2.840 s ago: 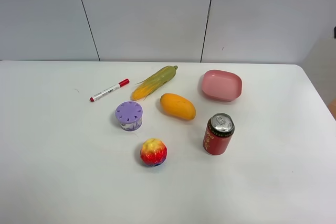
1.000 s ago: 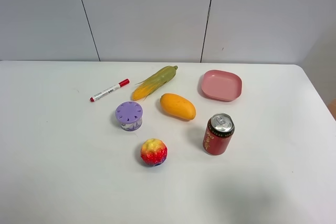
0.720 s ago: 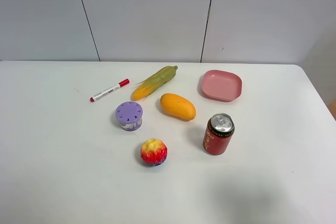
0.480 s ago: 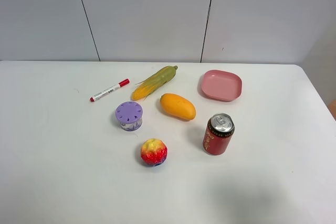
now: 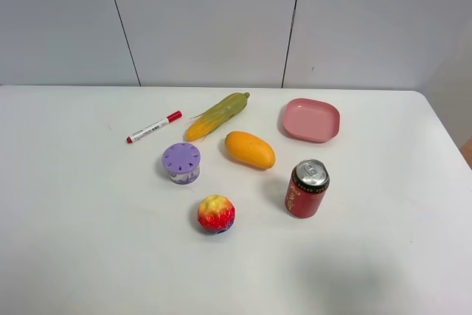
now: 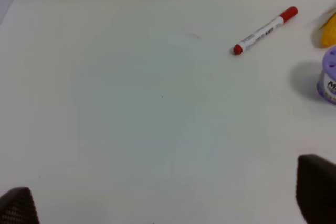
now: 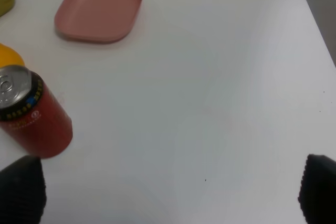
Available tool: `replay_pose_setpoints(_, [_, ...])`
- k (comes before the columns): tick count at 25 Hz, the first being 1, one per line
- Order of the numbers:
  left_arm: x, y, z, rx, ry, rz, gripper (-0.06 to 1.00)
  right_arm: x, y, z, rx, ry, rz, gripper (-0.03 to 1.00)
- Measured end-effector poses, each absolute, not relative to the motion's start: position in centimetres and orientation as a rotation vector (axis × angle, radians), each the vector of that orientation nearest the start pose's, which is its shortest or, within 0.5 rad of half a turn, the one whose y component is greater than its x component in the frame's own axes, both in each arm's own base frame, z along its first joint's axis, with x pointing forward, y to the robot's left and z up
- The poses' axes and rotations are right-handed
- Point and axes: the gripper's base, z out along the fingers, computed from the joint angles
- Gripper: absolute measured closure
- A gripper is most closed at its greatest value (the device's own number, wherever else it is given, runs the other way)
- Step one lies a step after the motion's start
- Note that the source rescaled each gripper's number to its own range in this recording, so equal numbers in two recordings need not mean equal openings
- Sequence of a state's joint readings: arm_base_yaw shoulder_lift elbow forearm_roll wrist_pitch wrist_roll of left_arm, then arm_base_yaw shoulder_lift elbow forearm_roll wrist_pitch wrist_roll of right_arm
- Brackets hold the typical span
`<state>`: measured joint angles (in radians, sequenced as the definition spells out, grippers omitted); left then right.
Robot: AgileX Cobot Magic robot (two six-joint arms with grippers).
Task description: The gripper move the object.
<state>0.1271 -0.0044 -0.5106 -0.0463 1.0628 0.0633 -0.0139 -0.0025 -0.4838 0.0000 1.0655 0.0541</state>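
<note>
The object, a small round fruit (image 5: 216, 213) mottled red and yellow with a purple base, lies on the white table (image 5: 88, 241) in front of the purple container, left of the can. Neither gripper shows in the exterior high view. In the left wrist view my left gripper (image 6: 168, 203) is open, its black fingertips (image 6: 317, 190) wide apart over bare table. In the right wrist view my right gripper (image 7: 170, 192) is open, its fingertips (image 7: 21, 190) wide apart, with the can close to one finger. The fruit shows in neither wrist view.
A red soda can (image 5: 307, 188) (image 7: 31, 114), an orange mango (image 5: 250, 149), a purple perforated container (image 5: 181, 162) (image 6: 329, 74), a corn cob (image 5: 217, 115), a red-capped marker (image 5: 153, 127) (image 6: 265, 30) and a pink plate (image 5: 311, 119) (image 7: 98, 10) stand on the table.
A dark bit at the right edge of the exterior view 2.8 s ago is gone, and a faint shadow lies on the table's front right. The objects have not moved.
</note>
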Motion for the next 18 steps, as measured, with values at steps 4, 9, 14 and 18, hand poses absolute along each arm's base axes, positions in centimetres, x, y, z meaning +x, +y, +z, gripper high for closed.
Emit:
replay_pose_setpoints(4, [-0.64, -0.45, 28.01, -0.062, 2.030, 0.065, -0.06, -0.36, 0.01, 27.24, 0.070, 2.062, 0.025, 0.06])
replay_pose_setpoints(9, [-0.64, -0.45, 28.01, -0.062, 2.030, 0.065, -0.06, -0.36, 0.01, 27.24, 0.070, 2.062, 0.025, 0.06])
replay_pose_setpoints(14, [-0.66, -0.43, 28.01, -0.023, 2.031, 0.041, -0.06, -0.36, 0.01, 27.24, 0.070, 2.062, 0.025, 0.06])
replay_pose_setpoints(18, [-0.67, -0.41, 28.01, 0.003, 2.031, 0.024, -0.06, -0.36, 0.01, 27.24, 0.070, 2.062, 0.025, 0.06])
